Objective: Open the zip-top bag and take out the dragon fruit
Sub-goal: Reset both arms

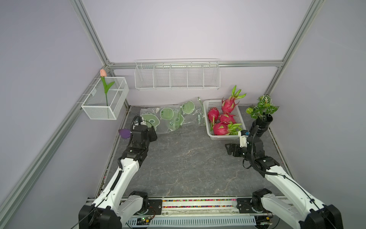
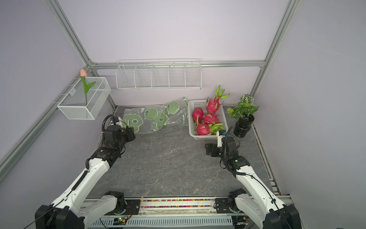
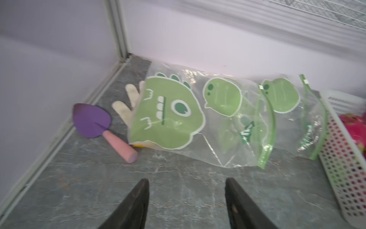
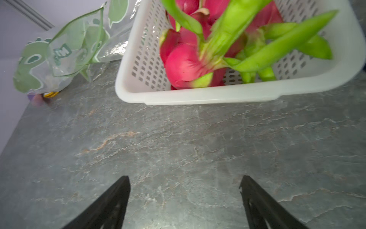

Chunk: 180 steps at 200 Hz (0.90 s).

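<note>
Basket (image 1: 213, 136) at the table's (image 1: 188, 158) back right is holding all four dragon fruit (image 1: 225, 127), one of them standing upright at the far end. The bag (image 1: 172, 117) is lying crumpled along the back wall, just beside the basket, its zip end toward it and its other end lying over a glove (image 3: 126, 103). A trowel (image 3: 93, 121) is lying beside the glove. The left gripper (image 3: 187, 180) is hovering over bare table near the bag, fingers parted, grasping nothing. The right gripper (image 4: 185, 178) is hovering before the basket, fingers spread wide, also grasping nothing.
</note>
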Each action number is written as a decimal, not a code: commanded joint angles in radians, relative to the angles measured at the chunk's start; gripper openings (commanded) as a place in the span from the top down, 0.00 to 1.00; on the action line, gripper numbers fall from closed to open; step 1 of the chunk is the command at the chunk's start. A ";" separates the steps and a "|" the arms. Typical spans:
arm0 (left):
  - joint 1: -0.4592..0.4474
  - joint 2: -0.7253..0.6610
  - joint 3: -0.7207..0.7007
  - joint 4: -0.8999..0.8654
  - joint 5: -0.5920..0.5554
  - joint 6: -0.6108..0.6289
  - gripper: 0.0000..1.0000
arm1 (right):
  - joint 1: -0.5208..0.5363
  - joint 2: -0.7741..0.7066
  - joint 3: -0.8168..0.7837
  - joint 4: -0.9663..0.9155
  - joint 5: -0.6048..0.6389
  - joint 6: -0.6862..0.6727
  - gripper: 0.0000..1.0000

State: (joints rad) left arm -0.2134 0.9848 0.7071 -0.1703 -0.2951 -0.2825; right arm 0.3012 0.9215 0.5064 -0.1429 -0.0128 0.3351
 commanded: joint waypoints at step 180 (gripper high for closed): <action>0.195 0.363 -0.321 0.876 0.024 0.170 0.11 | -0.288 0.503 -0.193 1.055 0.059 -0.401 0.11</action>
State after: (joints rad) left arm -0.0250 1.2991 0.3614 0.5957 -0.3336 -0.1444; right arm 0.0429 1.3365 0.2886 0.7136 0.1345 -0.0090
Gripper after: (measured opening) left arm 0.891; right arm 0.889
